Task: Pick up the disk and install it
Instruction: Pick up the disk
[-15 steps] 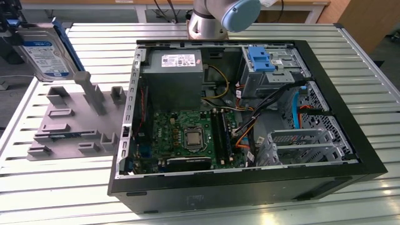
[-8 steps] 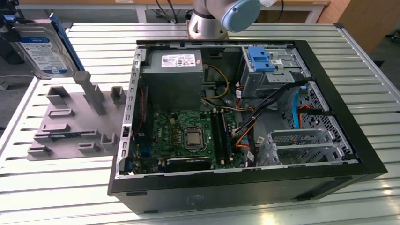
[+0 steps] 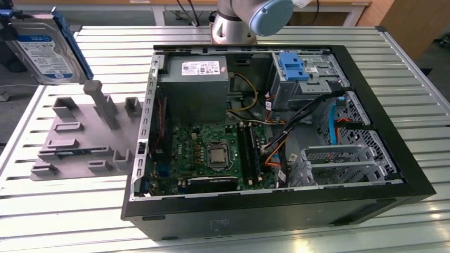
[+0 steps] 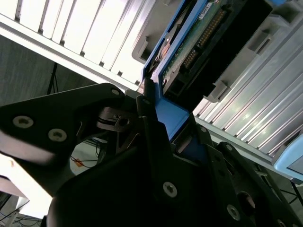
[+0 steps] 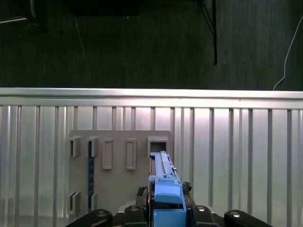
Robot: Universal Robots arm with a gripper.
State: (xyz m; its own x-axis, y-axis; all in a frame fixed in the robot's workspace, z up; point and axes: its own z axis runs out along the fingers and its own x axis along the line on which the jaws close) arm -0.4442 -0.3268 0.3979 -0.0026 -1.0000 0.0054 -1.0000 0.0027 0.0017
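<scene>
Hand (image 4: 176, 126) closed on the disk (image 3: 43, 48): in the second wrist view, black fingers (image 4: 152, 142) clamped either side of its blue bracket, green circuit-board face of the disk (image 4: 199, 42) showing beyond. In the first wrist view the disk (image 5: 163, 182) seen edge-on between the fingers.

Exterior view: disk held in the air at the far left, label side facing the camera, just beyond the grey slotted fixture (image 3: 84, 137) and well apart from the open computer case (image 3: 281, 219). It did not touch the table (image 3: 56, 216).

Case lay on its side on the slatted metal table, with the motherboard (image 3: 204, 153), grey power supply (image 3: 193, 89) and a blue latch (image 3: 292, 66) on the drive bay exposed. Robot arm (image 3: 243, 18) rose behind the case
</scene>
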